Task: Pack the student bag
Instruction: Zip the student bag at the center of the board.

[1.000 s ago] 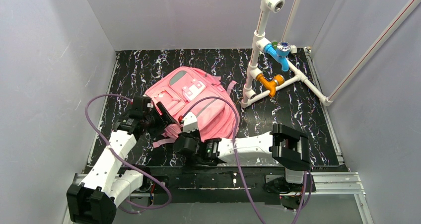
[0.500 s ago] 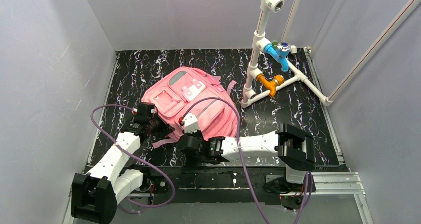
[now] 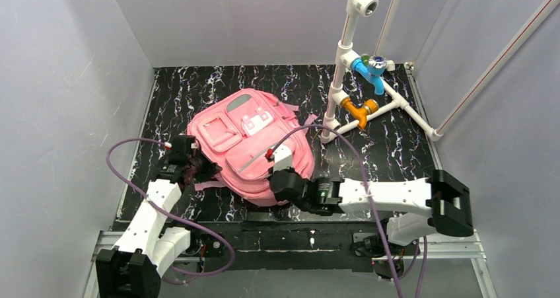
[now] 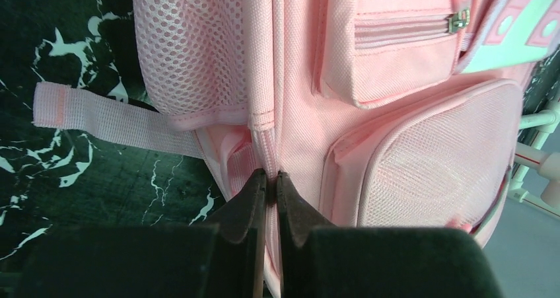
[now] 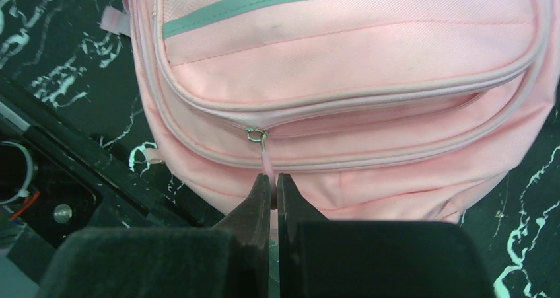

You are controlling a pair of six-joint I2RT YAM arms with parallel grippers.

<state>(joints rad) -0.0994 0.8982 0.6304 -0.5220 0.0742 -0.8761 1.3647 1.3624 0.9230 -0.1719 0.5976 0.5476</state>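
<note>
Wrist views alone show left pincer (image 4: 266,179) clamped on the student bag (image 4: 409,172) seam (image 4: 263,143), right pincer (image 5: 271,179) on its zipper pull (image 5: 265,160).

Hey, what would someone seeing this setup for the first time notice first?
A big pink backpack lies in the middle of the black marbled table. The left gripper pinches its side seam and the right gripper its zipper pull. A white pipe frame with a blue tap and an orange tap stands at the far right.

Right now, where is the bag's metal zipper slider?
Right wrist view: the zipper slider sits left of centre on the student bag, just above the right gripper, which pinches its pink pull cord.
</note>
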